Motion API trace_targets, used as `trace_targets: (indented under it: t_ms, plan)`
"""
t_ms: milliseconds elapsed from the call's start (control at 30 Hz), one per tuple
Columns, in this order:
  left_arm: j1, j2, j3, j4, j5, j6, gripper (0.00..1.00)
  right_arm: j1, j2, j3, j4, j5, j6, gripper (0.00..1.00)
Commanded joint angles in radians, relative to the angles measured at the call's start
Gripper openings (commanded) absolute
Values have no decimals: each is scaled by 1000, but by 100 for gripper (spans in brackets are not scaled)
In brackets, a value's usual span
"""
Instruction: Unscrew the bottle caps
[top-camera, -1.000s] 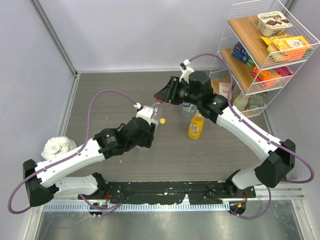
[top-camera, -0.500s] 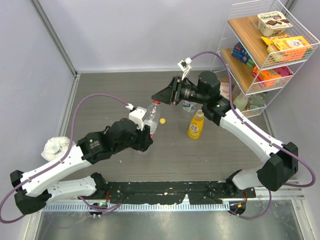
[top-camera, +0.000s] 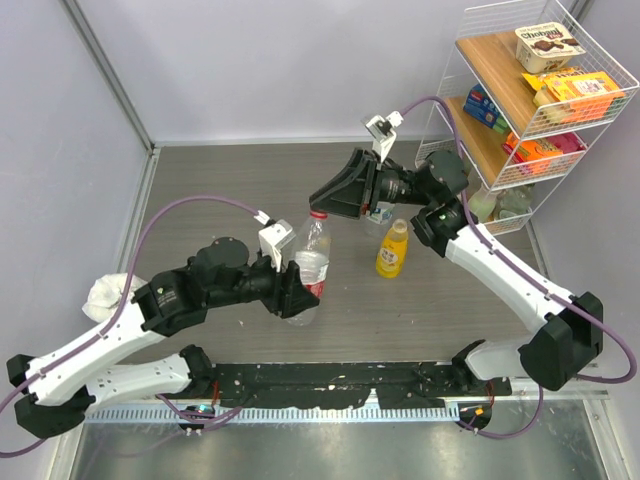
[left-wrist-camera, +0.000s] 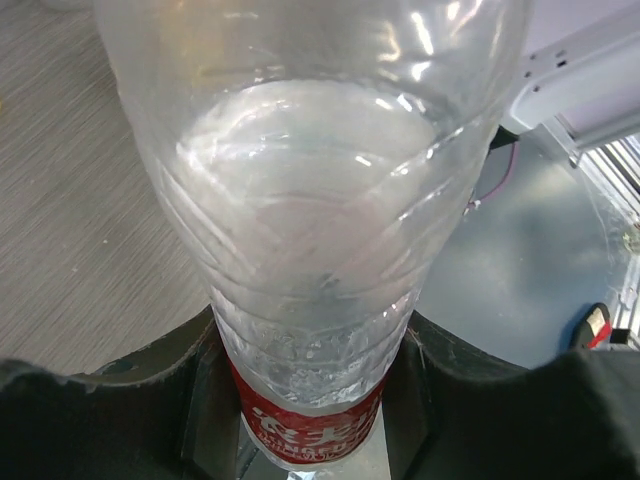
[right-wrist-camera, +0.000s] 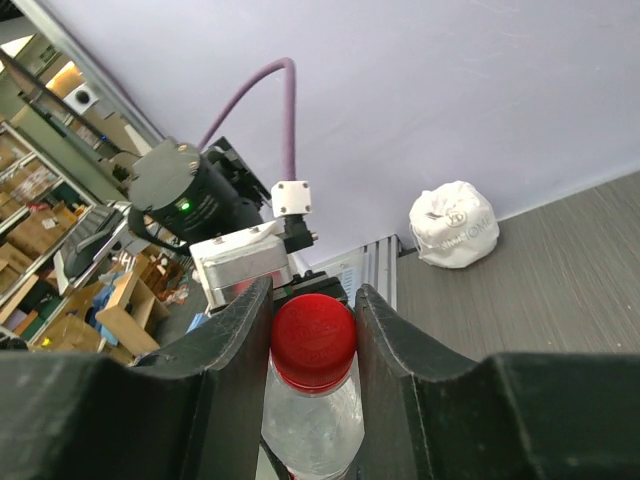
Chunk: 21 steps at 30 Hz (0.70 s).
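My left gripper (top-camera: 300, 288) is shut on the lower body of the clear bottle (top-camera: 311, 262) with the red label (left-wrist-camera: 312, 428) and holds it up, nearly upright, above the table. The bottle fills the left wrist view, black fingers (left-wrist-camera: 200, 400) pressing on both sides. My right gripper (right-wrist-camera: 313, 335) is shut on its red cap (right-wrist-camera: 313, 342), coming in from the upper right (top-camera: 328, 197). The yellow-orange bottle (top-camera: 393, 250) stands on the table right of centre. A clear bottle with a blue-white label (top-camera: 378, 212) shows partly behind the right arm.
A white wire rack (top-camera: 520, 110) with boxes and packets stands at the back right. A crumpled white cloth bag (top-camera: 110, 292) lies at the left, also in the right wrist view (right-wrist-camera: 455, 223). Grey walls close in the table's far and left sides.
The left arm has pulled the red-label bottle nearer and tipped it from a slant to nearly upright. The right gripper followed, staying shut on the red cap. The bottle now hides the loose yellow cap.
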Motion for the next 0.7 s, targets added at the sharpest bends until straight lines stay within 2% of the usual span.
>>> trace_targets:
  t_ms: [0, 167, 233, 300, 333, 367, 433, 500, 667]
  plan:
    - [-4, -40, 1, 158, 100, 44, 8, 13, -35, 14, 88, -91, 38, 2]
    - [-2, -62, -1, 119, 57, 51, 7, -13, -41, 12, 94, -76, 41, 2]
    - [-4, -63, -4, 111, 53, 50, 7, -22, -44, 14, 91, -53, 42, 7]
    - [-4, -63, -7, 108, 47, 45, 7, -27, -43, 15, 88, -45, 42, 24]
    - [-4, -59, -7, 106, 40, 45, 6, -27, -41, 21, 83, -42, 43, 38]
    - [-2, -54, -5, 102, 34, 41, 6, -28, -41, 25, 86, -33, 45, 46]
    - [-4, -42, 2, 89, 22, 44, 6, -33, -49, 32, 62, -6, 37, 70]
    - [-2, -29, 7, 73, 8, 45, 6, -36, -60, 43, 14, 31, 6, 83]
    - [-4, -16, 7, 46, -50, 51, 5, -37, -89, 113, -277, 197, -179, 94]
